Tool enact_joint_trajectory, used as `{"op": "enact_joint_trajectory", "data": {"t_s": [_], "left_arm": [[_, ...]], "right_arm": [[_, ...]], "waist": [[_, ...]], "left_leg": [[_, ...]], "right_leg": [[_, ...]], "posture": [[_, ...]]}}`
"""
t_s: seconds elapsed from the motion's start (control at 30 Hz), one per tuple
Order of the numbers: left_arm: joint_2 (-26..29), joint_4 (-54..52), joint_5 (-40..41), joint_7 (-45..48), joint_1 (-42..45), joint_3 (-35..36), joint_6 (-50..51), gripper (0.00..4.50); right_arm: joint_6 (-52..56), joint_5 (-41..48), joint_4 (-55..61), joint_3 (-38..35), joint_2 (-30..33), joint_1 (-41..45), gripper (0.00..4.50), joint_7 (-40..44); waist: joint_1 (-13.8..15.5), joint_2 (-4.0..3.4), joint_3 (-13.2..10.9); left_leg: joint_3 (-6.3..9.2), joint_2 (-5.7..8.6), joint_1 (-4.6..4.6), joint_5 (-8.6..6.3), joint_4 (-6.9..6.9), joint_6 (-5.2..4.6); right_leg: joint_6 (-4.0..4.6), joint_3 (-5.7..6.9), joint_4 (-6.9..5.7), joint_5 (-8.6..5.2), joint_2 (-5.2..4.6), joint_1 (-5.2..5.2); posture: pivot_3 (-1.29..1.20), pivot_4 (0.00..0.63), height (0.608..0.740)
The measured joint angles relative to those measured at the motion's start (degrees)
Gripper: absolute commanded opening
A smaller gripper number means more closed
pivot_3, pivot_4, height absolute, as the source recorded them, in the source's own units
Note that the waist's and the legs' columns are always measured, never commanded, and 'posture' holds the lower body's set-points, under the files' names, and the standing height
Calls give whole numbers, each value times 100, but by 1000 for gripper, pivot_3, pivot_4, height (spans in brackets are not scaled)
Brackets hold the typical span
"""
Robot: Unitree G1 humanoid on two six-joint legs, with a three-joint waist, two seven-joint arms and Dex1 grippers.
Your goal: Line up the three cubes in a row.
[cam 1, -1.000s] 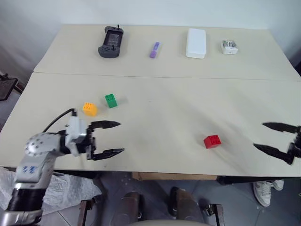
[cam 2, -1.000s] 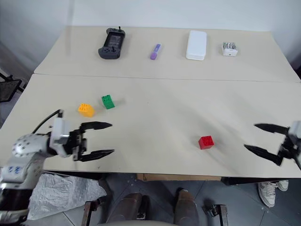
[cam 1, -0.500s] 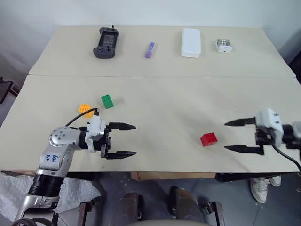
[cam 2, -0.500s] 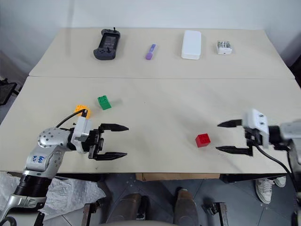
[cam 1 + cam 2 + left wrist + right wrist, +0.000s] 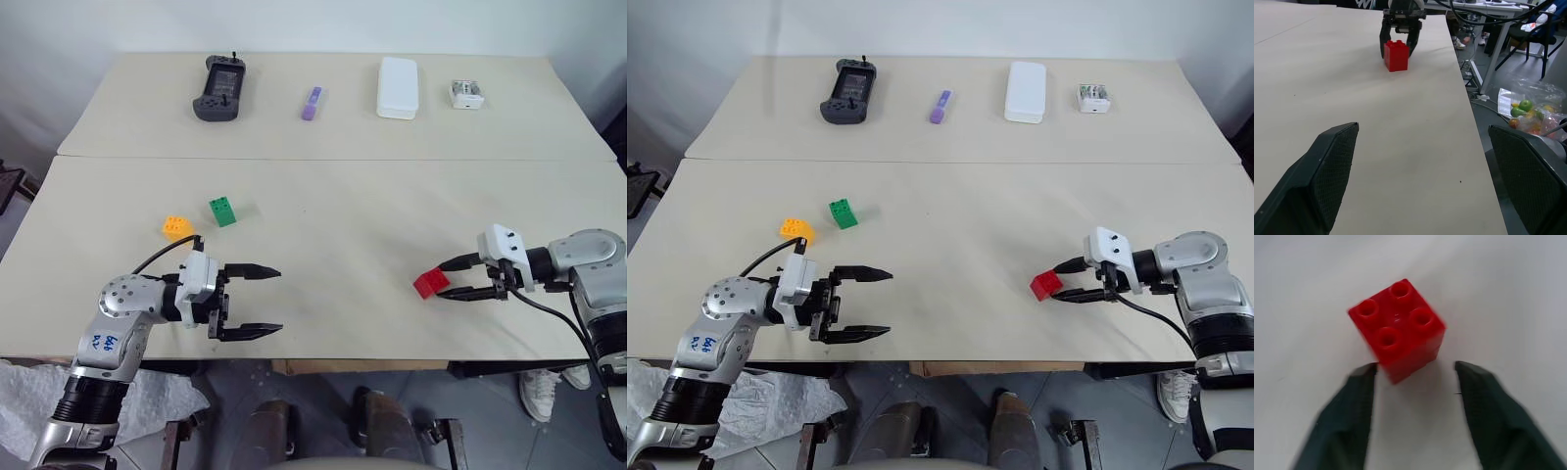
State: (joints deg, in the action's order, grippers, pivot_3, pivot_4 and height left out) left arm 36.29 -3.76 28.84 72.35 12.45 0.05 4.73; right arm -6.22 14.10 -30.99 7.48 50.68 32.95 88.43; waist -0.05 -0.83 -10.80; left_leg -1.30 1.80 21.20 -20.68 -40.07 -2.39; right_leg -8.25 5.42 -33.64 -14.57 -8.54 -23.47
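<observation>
Though narrowly spread, right fingers (image 5: 1484, 401) around red cube (image 5: 428, 283) — left fingers (image 5: 257, 273) wide, tabletop (image 5: 343, 245) between.

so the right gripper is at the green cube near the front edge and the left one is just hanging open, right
Not quite: the right gripper is at the red cube, not the green one. The right wrist view shows the red cube just ahead of its fingertips. The green cube sits far off beside the orange-yellow cube. The left gripper is open, as you say.
</observation>
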Motion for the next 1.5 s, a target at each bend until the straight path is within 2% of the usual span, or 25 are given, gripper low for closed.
{"op": "enact_joint_trajectory", "data": {"t_s": [0.07, 0.3, 0.4, 0.53, 0.83, 0.9, 1.0, 1.1, 1.27, 1.5], "left_arm": [[-1, 3, 0, -35, 0, 13, -19, 4500], [-11, 244, 0, -198, -66, 287, -115, 4500], [-8, 254, -5, -221, -76, 350, -168, 4500], [0, 248, -12, -242, -183, 395, -219, 4500], [0, 247, -100, -276, -295, 392, -289, 4500], [4, 249, -103, -273, -306, 398, -297, 4500], [4, 257, -106, -268, -309, 400, -315, 4500], [-3, 276, -114, -263, -314, 388, -368, 4500], [-27, 448, -128, -275, -312, 386, -409, 4500], [-105, 463, -146, -278, -307, 379, -420, 4500]], "right_arm": [[-1, 106, 7, 42, -37, 23, 581, 2], [3, -91, -529, 235, -884, 1467, 581, 0], [-15, -150, -761, 400, -889, 1555, 581, 5], [-9, -286, -1058, 534, -833, 1548, 1399, 5], [-542, -218, -1273, 351, -92, 1285, 4345, 37], [-623, -32, -980, 464, 55, 1173, 4429, 43], [-710, 158, -209, 1072, 358, 1161, 4429, 50], [-855, -518, 218, 1508, 319, 1515, 4429, 47], [-890, -1055, 689, 1877, 78, 1772, 4429, 52], [-1003, -1685, 1119, 2008, -250, 1813, 4429, 23]], "waist": [[-4, 0, 0], [-130, -4, -2], [-49, -4, -2], [-15, -4, -3], [-24, -5, -3], [-23, -5, -3], [-48, -7, -4], [-72, -7, -4], [-36, -7, -4], [-6, -6, -4]], "left_leg": [[0, 0, 0, 0, 0, 0], [-3, -6, -5, 1, 0, 3], [20, 5, 3, 0, 0, 0], [21, 13, 9, -2, 4, -3], [20, 7, 9, -3, 3, -2], [17, 6, 8, -3, 3, -2], [10, -1, 4, -4, 2, 2], [2, -4, 1, -5, 0, 5], [5, -2, 4, -6, 0, 5], [16, 4, 9, -5, 0, 4]], "right_leg": [[0, 0, 0, 0, 0, 0], [3, 0, -7, -2, 3, -3], [6, 8, -7, -2, -2, -1], [6, 10, -1, -2, -6, -2], [6, 18, 0, -2, -4, -1], [6, 19, -1, -2, -4, -1], [6, 18, -1, -3, -2, -2], [6, 17, -3, -3, 0, -3], [6, 17, -2, -3, -1, -6], [7, 21, -2, -2, -3, -4]], "posture": [[0, 150, 740], [0, 150, 740], [0, 150, 740], [0, 150, 740], [0, 150, 740], [0, 150, 740], [0, 150, 740], [0, 150, 740], [0, 150, 740], [0, 150, 740]]}}
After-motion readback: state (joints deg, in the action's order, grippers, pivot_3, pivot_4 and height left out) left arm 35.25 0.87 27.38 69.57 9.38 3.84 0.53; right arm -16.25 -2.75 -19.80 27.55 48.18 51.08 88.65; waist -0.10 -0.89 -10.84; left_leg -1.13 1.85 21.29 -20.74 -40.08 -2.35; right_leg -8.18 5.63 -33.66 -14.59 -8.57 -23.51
